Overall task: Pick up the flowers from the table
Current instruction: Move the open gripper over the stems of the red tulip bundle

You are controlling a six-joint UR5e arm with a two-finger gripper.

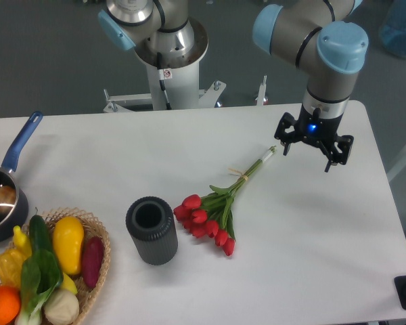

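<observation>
Down at the near left corner of the table (pixel 311 271) sits a wicker basket (pixel 98 271) heaped with produce: an orange, yellow peppers, a cucumber, leafy greens. Just beyond it on the left edge, a dark saucepan (pixel 0 203) with a blue handle pointing toward the far edge. Left of centre, toward the near edge, a dark ribbed cylinder (pixel 151 230) stands upright with its mouth open to the ceiling.

And there's our target: the flowers (pixel 213 213) lying flat just right of that cylinder, near but not touching it. Red buds fan toward the near edge; pale stems run diagonally up toward the far right corner, tied partway along.

Now the gripper (pixel 314 150) hangs over the right side of the table, past the stem tips, fingers pointing down, jaws spread wide and holding nothing. It looks raised off the surface, though height is hard to judge from this angle.

So we're in the approach. What I'd want here: slide back toward the centre and settle over the stems near the tie, where the bundle is tightest, not over the soft buds. Turn the wrist so the fingers straddle the stems crosswise, then come down low enough that the fingertips get beneath the bunch's widest part. Close gently; thin stems may roll or splay, and a grip too near the tips could let the heavy bud end droop.
</observation>
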